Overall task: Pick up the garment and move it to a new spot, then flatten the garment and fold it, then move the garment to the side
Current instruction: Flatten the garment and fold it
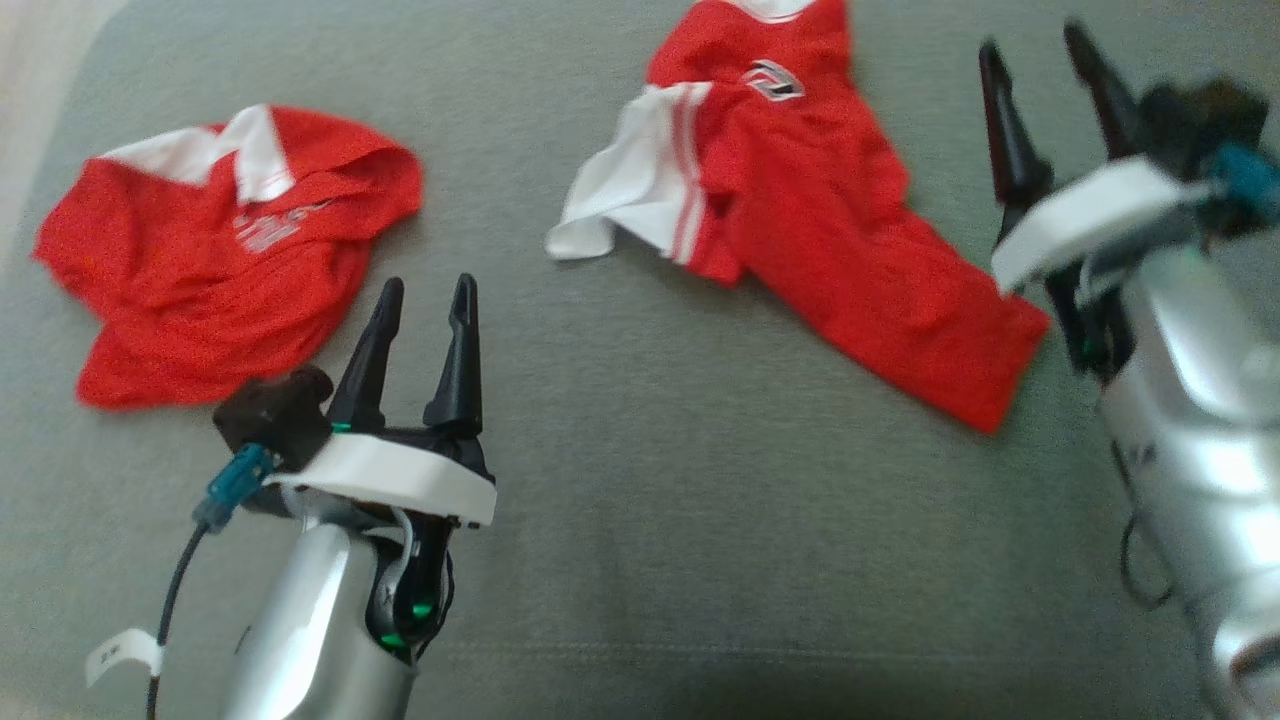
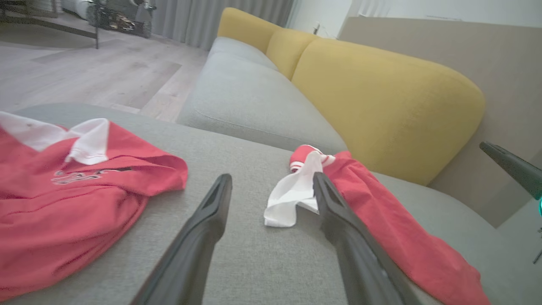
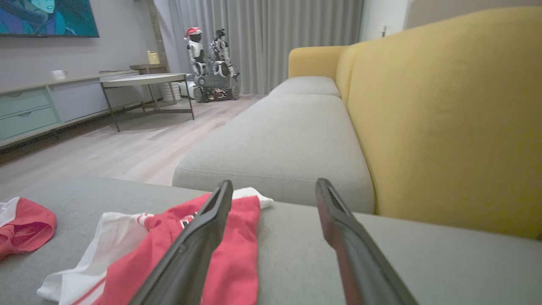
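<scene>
A broad grey cushion of a sofa with a yellow backrest serves as the work surface. The right gripper hangs over it with its two dark fingers spread wide and nothing between them, just beside the right side of the garment. That garment, a red shirt, lies in a slanted band across the middle-right of the cushion. It is rumpled, with a white sleeve crumpled out at its left and its hem pointing toward the right arm. Further out, the left gripper also stands spread and empty over bare cushion. It is near the lower edge of a second red shirt, which sits bunched at the far left, well apart from the first.

The garment looks already set down at its spot, so flattening seems to be the step in hand. To do it well, each gripper should probably take one end: the right one a hem corner, the left one the shoulder near the white sleeve. Each should pinch a single layer of cloth rather than a bunched fold. Pulling gently apart, low over the cushion, should draw the creases out; the sleeve then wants spreading by itself. The left arm had best reach past the second shirt without dragging it
</scene>
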Available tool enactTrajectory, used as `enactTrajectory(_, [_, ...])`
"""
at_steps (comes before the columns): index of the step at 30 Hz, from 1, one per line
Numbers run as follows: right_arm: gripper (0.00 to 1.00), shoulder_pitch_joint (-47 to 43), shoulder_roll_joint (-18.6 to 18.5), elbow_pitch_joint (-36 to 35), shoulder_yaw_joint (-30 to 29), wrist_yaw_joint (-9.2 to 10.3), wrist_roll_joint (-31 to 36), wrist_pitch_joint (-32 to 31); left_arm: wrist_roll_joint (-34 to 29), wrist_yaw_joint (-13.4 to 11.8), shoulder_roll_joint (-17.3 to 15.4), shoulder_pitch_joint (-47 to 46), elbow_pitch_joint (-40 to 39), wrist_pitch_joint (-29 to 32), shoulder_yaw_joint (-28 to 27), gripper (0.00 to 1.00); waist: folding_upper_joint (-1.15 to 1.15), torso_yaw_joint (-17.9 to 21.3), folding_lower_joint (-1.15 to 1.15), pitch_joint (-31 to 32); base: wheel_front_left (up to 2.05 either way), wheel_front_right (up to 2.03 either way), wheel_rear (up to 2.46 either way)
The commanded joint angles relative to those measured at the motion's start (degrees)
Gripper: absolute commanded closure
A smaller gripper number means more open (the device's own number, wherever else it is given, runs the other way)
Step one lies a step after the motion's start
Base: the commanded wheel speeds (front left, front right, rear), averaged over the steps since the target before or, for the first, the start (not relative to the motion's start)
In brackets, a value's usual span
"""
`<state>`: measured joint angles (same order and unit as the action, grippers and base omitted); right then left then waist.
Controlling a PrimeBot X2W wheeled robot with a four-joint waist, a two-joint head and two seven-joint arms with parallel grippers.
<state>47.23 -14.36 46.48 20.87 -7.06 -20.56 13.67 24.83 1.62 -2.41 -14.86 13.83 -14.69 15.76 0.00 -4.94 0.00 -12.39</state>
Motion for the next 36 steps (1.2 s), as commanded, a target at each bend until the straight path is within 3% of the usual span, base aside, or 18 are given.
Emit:
enactTrajectory(1, [0.0, -2.4, 1.35, -3.26, -0.88, -0.43, 0.58, 0.65, -0.92, 0.48, -0.47, -1.61, -0.95, -0.3, -2.04, 0.0, 0.0, 3.5, 0.0, 1.23, 0.0, 0.0, 0.0])
enactTrajectory(11, [0.0, -20.33, 7.87, -20.39, -12.88, -0.43, 7.37, -2.48, -5.39, 1.3, -0.65, -3.23, 6.09, -0.3, -3.53, 0.0, 0.0, 10.3, 0.0, -0.08, 0.0, 0.0, 0.0])
enactTrajectory(19, [0.0, -24.6, 10.47, -32.14, -14.91, -0.43, 10.56, -7.07, -9.16, -0.29, -3.6, -11.33, 19.02, 1.36, -3.49, 0.0, 0.0, 13.19, 0.0, -2.95, 0.0, 0.0, 0.0])
enactTrajectory(23, [0.0, -25.63, 11.02, -35.22, -14.73, -0.43, 11.08, -8.07, -9.42, -0.92, -5.13, -16.18, 25.12, 2.46, -4.12, 0.0, 0.0, 14.36, 0.0, -4.36, 0.0, 0.0, 0.0])
enactTrajectory(36, [0.0, -26.18, 11.46, -38.2, -15.03, -0.43, 11.8, -8.62, -8.77, 0.77, -6.29, -23.97, 36.65, 3.5, -3.51, 0.0, 0.0, 16.48, 0.0, -6.47, 0.0, 0.0, 0.0])
